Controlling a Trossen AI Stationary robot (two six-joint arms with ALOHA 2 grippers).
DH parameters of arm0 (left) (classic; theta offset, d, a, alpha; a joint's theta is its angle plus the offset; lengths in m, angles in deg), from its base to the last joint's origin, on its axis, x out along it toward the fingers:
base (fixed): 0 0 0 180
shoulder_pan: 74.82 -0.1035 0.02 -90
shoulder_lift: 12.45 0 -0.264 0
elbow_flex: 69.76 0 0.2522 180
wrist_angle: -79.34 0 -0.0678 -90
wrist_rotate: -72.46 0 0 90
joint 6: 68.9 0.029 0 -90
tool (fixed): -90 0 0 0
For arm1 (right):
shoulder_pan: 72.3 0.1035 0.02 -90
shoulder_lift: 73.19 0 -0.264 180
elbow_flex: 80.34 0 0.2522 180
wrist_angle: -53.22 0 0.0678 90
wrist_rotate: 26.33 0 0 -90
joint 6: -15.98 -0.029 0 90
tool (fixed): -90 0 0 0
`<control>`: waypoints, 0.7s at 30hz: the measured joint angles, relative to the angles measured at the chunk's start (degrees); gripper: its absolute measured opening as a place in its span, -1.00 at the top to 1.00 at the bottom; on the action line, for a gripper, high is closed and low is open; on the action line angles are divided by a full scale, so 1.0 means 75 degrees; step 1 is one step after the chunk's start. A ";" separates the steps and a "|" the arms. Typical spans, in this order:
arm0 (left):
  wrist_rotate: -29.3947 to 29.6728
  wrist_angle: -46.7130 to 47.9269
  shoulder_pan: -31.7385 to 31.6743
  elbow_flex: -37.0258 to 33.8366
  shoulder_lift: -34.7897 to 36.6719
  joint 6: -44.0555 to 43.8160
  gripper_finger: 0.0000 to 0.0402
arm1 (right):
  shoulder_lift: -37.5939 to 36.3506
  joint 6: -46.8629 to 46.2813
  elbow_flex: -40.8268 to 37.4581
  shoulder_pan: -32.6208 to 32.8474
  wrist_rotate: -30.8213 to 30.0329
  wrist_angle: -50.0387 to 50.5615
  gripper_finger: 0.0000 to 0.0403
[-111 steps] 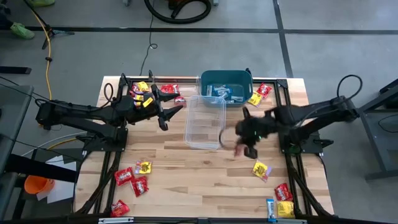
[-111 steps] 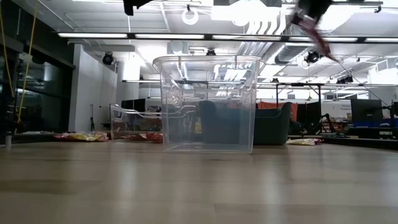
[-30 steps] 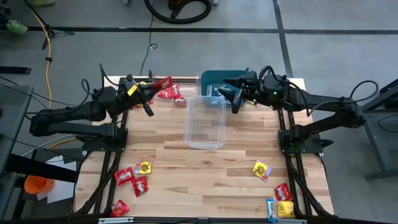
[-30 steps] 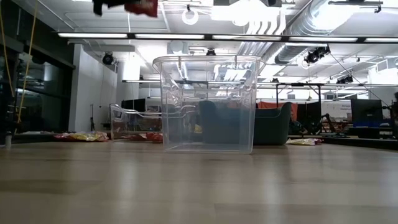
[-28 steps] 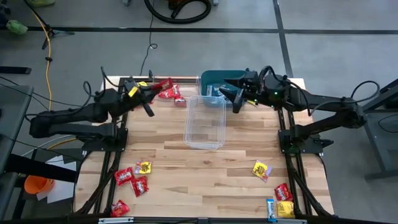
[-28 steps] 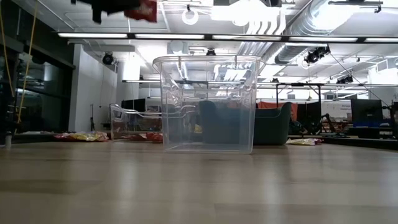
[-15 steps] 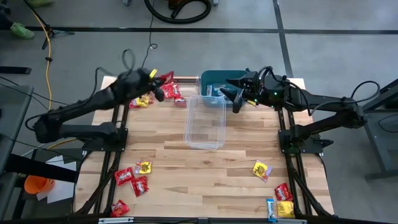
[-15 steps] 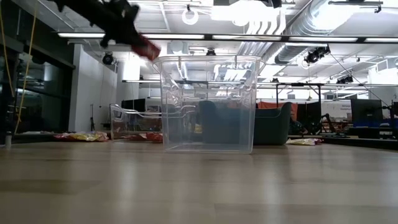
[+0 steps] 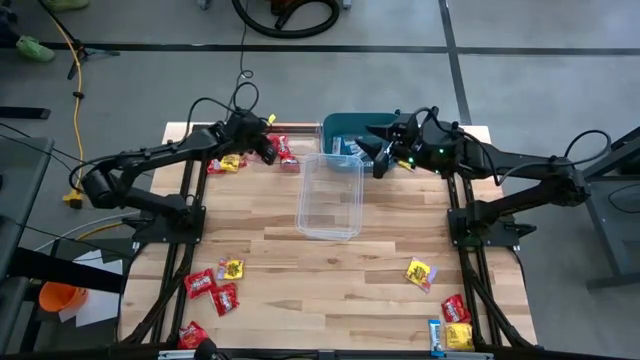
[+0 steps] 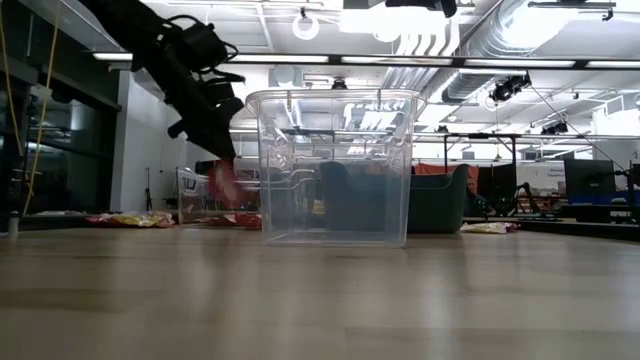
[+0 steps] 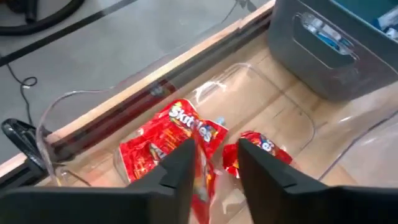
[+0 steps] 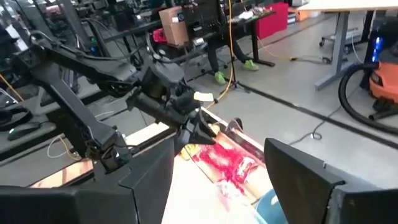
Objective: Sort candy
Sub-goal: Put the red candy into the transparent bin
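Note:
My left gripper [image 9: 266, 150] hangs over a small clear tub [image 11: 62, 109] at the table's far edge, its fingers apart and pointing down at a slant. A red candy packet [image 10: 222, 184] shows as a blur just below the fingertips; in the left wrist view the packet [image 11: 203, 182] sits in the gap between them. Red packets [image 11: 168, 132] lie in that tub. My right gripper [image 9: 378, 158] stands open with nothing in it, over the teal bin [image 9: 385, 128], which holds light blue packets.
A larger clear tub [image 9: 330, 195] stands mid-table. Loose candy lies by the left arm [image 9: 228, 163], at the near left [image 9: 212, 290] and at the near right [image 9: 420, 272], [image 9: 455, 325]. Bare wood lies between these groups.
My left gripper has swung toward the table's far edge and down to the small clear tub, tipping from level to pointing downward. It is starting to open, and the red packet it carried is still between its fingers.

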State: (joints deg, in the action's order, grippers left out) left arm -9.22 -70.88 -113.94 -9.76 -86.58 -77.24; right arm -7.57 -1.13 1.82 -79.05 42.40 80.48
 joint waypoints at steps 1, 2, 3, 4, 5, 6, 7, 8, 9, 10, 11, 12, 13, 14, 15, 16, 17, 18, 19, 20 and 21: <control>0.0038 -0.0028 0.0000 0.0000 0.0000 0.0000 0.39 | 0.0000 -0.0072 0.0000 0.0000 0.0000 0.0090 -0.22; 0.0048 -0.0077 0.0000 0.0000 0.0006 0.0000 0.33 | 0.0000 -0.0112 0.0000 0.0000 -0.0002 0.0176 -0.22; 0.0048 -0.0087 0.0000 0.0005 0.0030 -0.0016 0.27 | 0.0003 -0.0114 0.0000 0.0000 -0.0001 0.0249 -0.22; 0.0046 -0.0055 0.0000 0.0037 0.0068 -0.0072 0.21 | 0.0003 -0.0117 0.0000 0.0000 -0.0002 0.0313 -0.22; 0.0044 -0.0021 0.0001 0.0094 0.0115 -0.0151 0.15 | 0.0003 -0.0115 0.0000 0.0000 -0.0001 0.0355 -0.22; 0.0010 0.0023 0.0001 0.0176 0.0175 -0.0249 0.11 | 0.0003 -0.0114 0.0000 0.0000 0.0001 0.0377 -0.22; -0.0111 0.0099 0.0005 0.0283 0.0254 -0.0329 0.07 | 0.0003 -0.0105 0.0000 0.0000 0.0000 0.0399 -0.22; -0.0302 0.0154 0.0009 0.0397 0.0338 -0.0436 0.03 | 0.0003 -0.0103 0.0000 0.0000 -0.0002 0.0405 -0.22; -0.0554 0.0166 0.0015 0.0524 0.0449 -0.0572 0.00 | 0.0006 -0.0117 0.0000 0.0000 0.0001 0.0402 -0.22; -0.0881 0.0151 0.0022 0.0646 0.0581 -0.0752 -0.02 | 0.0006 -0.0157 0.0000 0.0000 -0.0001 0.0397 -0.22; -0.1244 0.0065 0.0040 0.0744 0.0734 -0.0958 -0.04 | 0.0006 -0.0193 0.0000 0.0000 -0.0008 0.0387 -0.22; -0.1638 -0.0098 0.0082 0.0812 0.0901 -0.1155 -0.04 | 0.0006 -0.0204 0.0000 0.0000 -0.0049 0.0363 -0.22; -0.1987 -0.0338 0.0159 0.0836 0.1085 -0.1307 -0.05 | 0.0006 -0.0186 0.0000 0.0000 -0.0125 0.0342 -0.22; -0.2276 -0.0603 0.0257 0.0836 0.1276 -0.1397 -0.05 | 0.0006 -0.0066 0.0000 0.0000 -0.0179 0.0343 -0.22; -0.2455 -0.0900 0.0396 0.0836 0.1466 -0.1432 -0.05 | 0.0006 0.0104 0.0000 0.0000 -0.0233 0.0341 -0.22; -0.2557 -0.1204 0.0560 0.0836 0.1662 -0.1458 -0.05 | 0.0006 0.0254 0.0000 0.0000 -0.0272 0.0345 -0.22; -0.2593 -0.1506 0.0749 0.0836 0.1833 -0.1460 -0.05 | 0.0006 0.0297 0.0000 0.0000 -0.0279 0.0345 -0.22; -0.2597 -0.1784 0.0964 0.0836 0.1992 -0.1460 -0.05 | 0.0006 0.0300 0.0000 0.0000 -0.0282 0.0343 -0.22; -0.2598 -0.2020 0.1205 0.0836 0.2132 -0.1460 -0.05 | 0.0006 0.0281 0.0000 0.0000 -0.0278 0.0343 -0.22; -0.2598 -0.2241 0.1449 0.0836 0.2256 -0.1458 -0.05 | 0.0006 0.0277 0.0000 0.0000 -0.0257 0.0346 -0.22; -0.2590 -0.2416 0.1715 0.0837 0.2353 -0.1439 -0.05 | 0.0006 0.0285 0.0000 -0.0003 -0.0137 0.0346 -0.22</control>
State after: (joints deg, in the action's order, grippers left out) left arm -28.64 -89.00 -101.07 -3.48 -68.93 -88.03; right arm -7.52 1.00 1.82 -79.07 41.37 83.08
